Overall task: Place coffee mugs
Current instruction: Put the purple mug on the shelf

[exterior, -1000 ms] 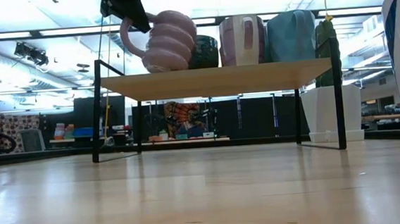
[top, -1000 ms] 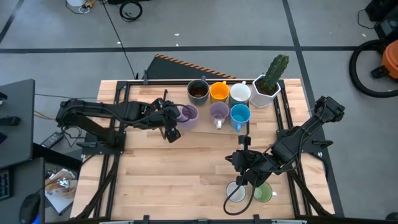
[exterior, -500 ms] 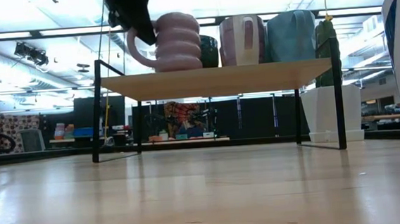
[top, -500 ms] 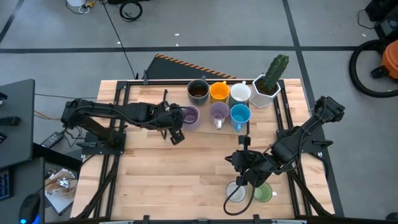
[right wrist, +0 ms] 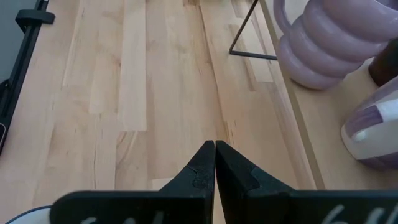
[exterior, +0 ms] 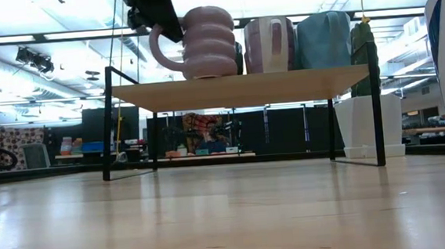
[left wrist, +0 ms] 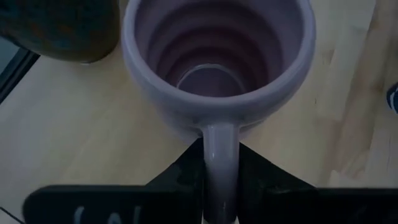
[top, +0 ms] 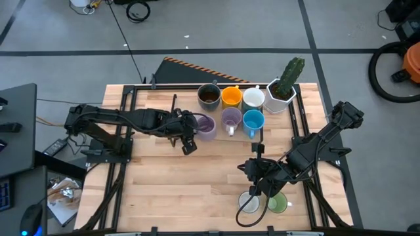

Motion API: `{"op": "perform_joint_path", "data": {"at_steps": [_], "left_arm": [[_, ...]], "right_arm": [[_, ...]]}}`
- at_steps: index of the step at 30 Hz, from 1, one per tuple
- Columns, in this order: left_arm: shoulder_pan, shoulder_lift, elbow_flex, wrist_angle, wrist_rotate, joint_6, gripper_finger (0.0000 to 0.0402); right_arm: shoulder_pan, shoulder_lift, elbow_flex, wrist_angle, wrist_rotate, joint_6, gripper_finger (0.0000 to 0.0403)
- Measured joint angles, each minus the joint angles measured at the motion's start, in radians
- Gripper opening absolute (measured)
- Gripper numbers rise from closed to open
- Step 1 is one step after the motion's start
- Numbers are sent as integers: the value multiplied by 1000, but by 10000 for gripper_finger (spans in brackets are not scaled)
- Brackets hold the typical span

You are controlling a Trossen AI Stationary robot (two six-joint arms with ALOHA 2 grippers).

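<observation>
legible text, labels, brands, numbers, signs: none in any view. pale marks on the dark bar of the left gripper (left wrist: 221, 186) and of the right gripper (right wrist: 215, 163) — cut off at the frame edge, unreadable. mugs and the raised shelf (exterior: 243, 82) — no lettering shows.

Tabletop (top: 170, 177): pale wooden planks, smooth, satin sheen.
Raised shelf (exterior: 243, 87): light wooden board on thin black metal legs.
Ribbed lavender mug (left wrist: 217, 68): smooth glazed ceramic, soft gloss.
Dark brown mug (top: 209, 96): glossy ceramic.
Left gripper (left wrist: 221, 186): matt black plastic fingers.
White hexagonal pot (top: 279, 97): smooth, matt.
</observation>
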Motion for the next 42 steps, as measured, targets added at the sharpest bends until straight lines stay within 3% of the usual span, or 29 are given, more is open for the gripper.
{"op": "perform_joint_path", "data": {"at_steps": [17,34,42], "left_arm": [[0,0,0,34,-92,-128,66],[-16,23,1,64,-112,-169,67],[-16,39,1,65,-108,-142,115]], "right_arm": [[0,0,0,0,0,-1,19],[0,0,0,8,-1,-4,19],[0,0,0,15,-12,-8,19]]}}
